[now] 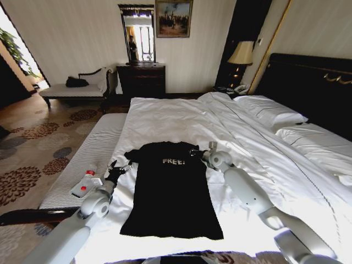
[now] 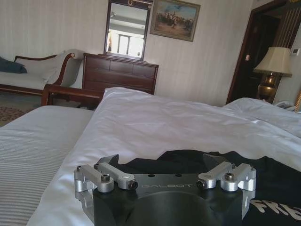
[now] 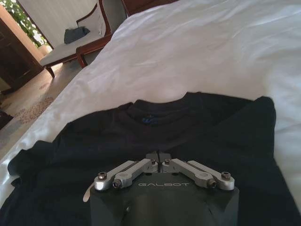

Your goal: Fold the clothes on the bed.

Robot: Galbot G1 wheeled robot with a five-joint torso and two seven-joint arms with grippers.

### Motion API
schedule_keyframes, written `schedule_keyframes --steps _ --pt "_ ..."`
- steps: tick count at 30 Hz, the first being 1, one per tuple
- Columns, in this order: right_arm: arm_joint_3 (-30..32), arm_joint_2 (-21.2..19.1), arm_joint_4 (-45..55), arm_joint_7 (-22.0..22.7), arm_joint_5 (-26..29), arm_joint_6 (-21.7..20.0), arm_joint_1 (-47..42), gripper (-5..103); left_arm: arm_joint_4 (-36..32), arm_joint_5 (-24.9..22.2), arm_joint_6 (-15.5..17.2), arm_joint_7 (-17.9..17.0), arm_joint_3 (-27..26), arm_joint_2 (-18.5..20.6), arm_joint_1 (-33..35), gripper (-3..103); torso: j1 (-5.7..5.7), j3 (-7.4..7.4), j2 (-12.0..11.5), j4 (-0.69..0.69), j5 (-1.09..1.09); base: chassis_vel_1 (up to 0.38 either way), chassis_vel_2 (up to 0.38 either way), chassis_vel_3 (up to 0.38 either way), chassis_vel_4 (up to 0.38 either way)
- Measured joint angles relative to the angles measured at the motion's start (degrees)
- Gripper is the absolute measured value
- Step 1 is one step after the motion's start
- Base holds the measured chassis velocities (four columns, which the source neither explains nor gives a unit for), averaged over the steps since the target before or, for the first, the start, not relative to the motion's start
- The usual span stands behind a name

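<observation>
White bed [image 1: 181,118] carries black T-shirt [image 1: 173,192]; patterned carpet [image 1: 33,143] alongside.

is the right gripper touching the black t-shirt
Touching: in the right wrist view the right gripper has its fingertips closed together and pressed on the t-shirt fabric.

Probably hotel bedroom: bed [image 1: 181,118], bedside lamp [image 1: 241,53].

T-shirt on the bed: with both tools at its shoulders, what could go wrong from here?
1. The left tool sits at the sleeve's edge with its jaws spread; it might pinch the white sheet together with the T-shirt.
2. The right tool looks shut over the shoulder; if it holds little fabric, the cloth may slip when lifted.
3. The left sleeve is already bunched, so a fold could come out uneven.
</observation>
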Motion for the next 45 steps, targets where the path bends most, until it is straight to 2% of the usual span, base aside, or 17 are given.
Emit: schedule_keyframes --steps 17,22,24,29,32,34,37,38,41,44,45 --pt "-5.0 4.6 -6.4 -1.1 -4.5 1.6 1.2 0 -0.6 -0.2 -0.1 0.1 -1.3 0.1 1.0 100 0.00 0.00 0.0 0.00 0.01 0.000 0.000 0.000 0.000" --pt "-6.0 4.8 -6.4 -1.3 -5.4 1.9 0.9 0 -0.8 -0.2 -0.1 0.1 -1.5 0.2 1.1 100 0.00 0.00 0.0 0.00 0.01 0.000 0.000 0.000 0.000" --pt "-6.3 4.8 -6.5 -1.0 -5.7 2.6 0.7 11 -0.8 -0.1 -0.1 0.1 -1.4 0.0 1.0 100 0.00 0.00 0.0 0.00 0.01 0.000 0.000 0.000 0.000" --pt "-6.4 4.2 -5.2 -0.5 -5.7 3.3 0.2 21 -0.8 0.4 -0.1 0.0 -1.0 -0.3 0.9 100 0.00 0.00 0.0 0.00 0.01 0.000 0.000 0.000 0.000" --pt "-5.9 2.5 -0.9 0.8 -4.5 3.4 -1.2 39 -0.8 0.8 0.0 -0.1 -0.9 -0.6 0.9 100 0.00 0.00 0.0 -0.01 0.01 0.000 0.000 0.000 0.000" --pt "-5.7 2.0 0.6 1.4 -3.8 3.3 -1.8 39 -0.8 0.8 0.0 -0.1 -0.9 -0.6 1.0 100 0.00 0.00 0.0 -0.01 0.01 0.000 0.000 0.000 0.000" --pt "-4.4 0.6 6.5 3.6 -1.4 2.8 -3.9 55 -0.6 0.8 0.1 -0.1 -0.8 -0.7 0.8 100 0.00 0.00 0.0 -0.01 0.01 0.000 0.000 0.000 0.000" --pt "-4.4 0.6 6.5 3.6 -1.4 2.8 -3.9 55 -0.6 0.8 0.1 -0.1 -0.8 -0.7 0.8 100 0.00 0.00 0.0 -0.01 0.01 0.000 0.000 0.000 0.000" --pt "-1.6 -0.7 10.5 6.0 1.4 2.6 -5.5 71 0.3 0.8 0.3 -0.1 -0.1 -1.1 -0.2 100 0.00 0.00 0.0 0.01 0.01 0.000 0.000 0.000 0.000" --pt "-0.1 -1.6 11.3 6.4 1.2 2.6 -6.2 77 1.1 0.8 0.3 -0.1 0.5 -1.4 -0.9 100 0.00 0.00 0.0 -0.01 0.01 0.000 0.000 0.000 0.000" --pt "1.7 -2.3 11.8 6.4 0.1 3.1 -7.3 88 2.0 0.8 0.4 -0.1 1.0 -1.6 -1.5 100 0.00 0.00 0.0 -0.01 0.01 0.000 0.000 0.000 0.000"
